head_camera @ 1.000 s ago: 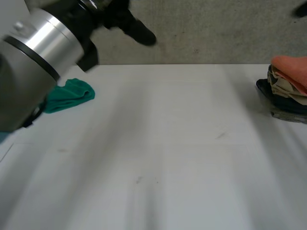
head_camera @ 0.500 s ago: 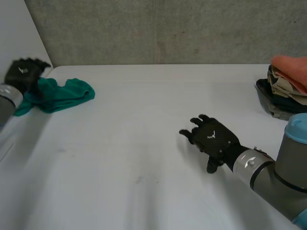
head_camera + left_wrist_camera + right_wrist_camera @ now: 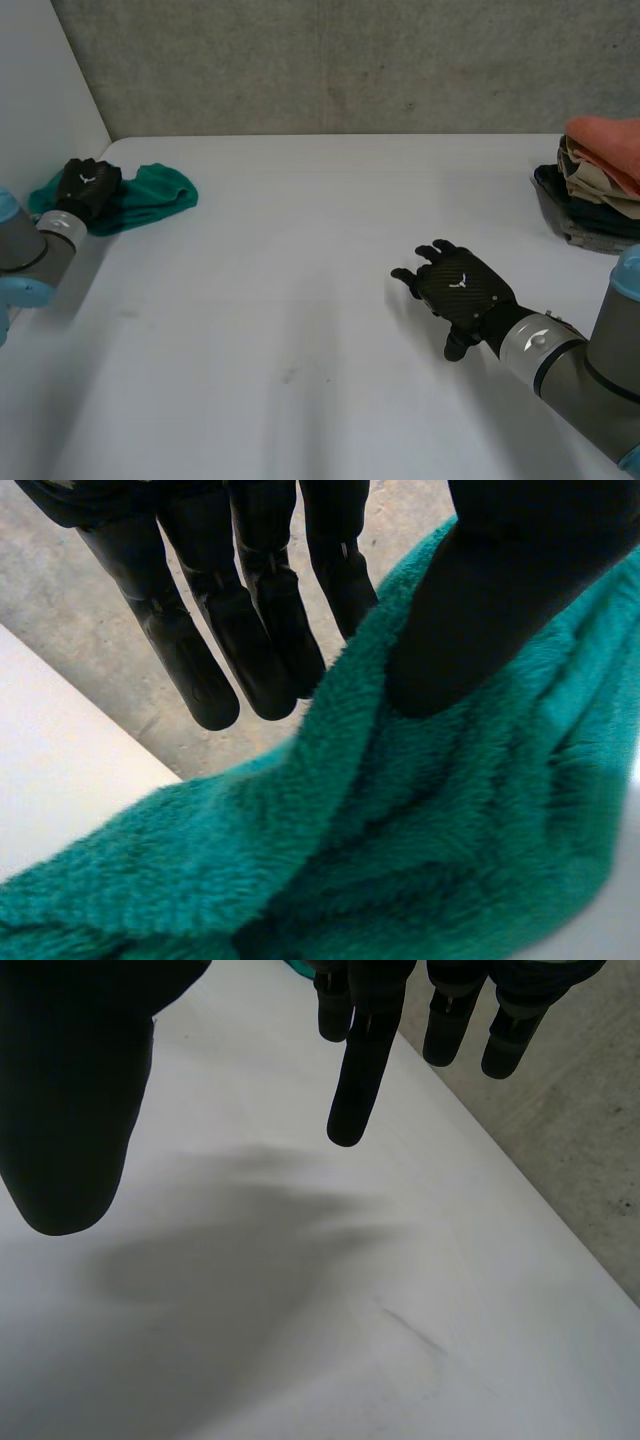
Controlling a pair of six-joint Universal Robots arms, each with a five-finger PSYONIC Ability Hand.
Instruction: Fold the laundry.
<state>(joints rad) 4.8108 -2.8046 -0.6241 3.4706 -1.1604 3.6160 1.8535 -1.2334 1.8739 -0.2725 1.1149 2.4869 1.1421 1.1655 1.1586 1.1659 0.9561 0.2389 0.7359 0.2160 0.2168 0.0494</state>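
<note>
A crumpled green towel (image 3: 150, 195) lies at the table's far left corner. My left hand (image 3: 85, 185) is on the towel's left end. In the left wrist view a fold of the towel (image 3: 400, 830) rises between my thumb (image 3: 480, 610) and my straight fingers (image 3: 250, 630), which pinch it. My right hand (image 3: 460, 290) is over the white table (image 3: 300, 300), right of its middle, palm down with its fingers (image 3: 360, 1060) spread and nothing in them.
At the table's far right edge lies a stack of clothes (image 3: 600, 160), orange on top and beige below. A grey wall runs behind the table, and a white panel stands at the left.
My left arm has swung away from the camera to the green towel, and its hand has closed on it. My right hand has come into view and shifted slightly to the right.
</note>
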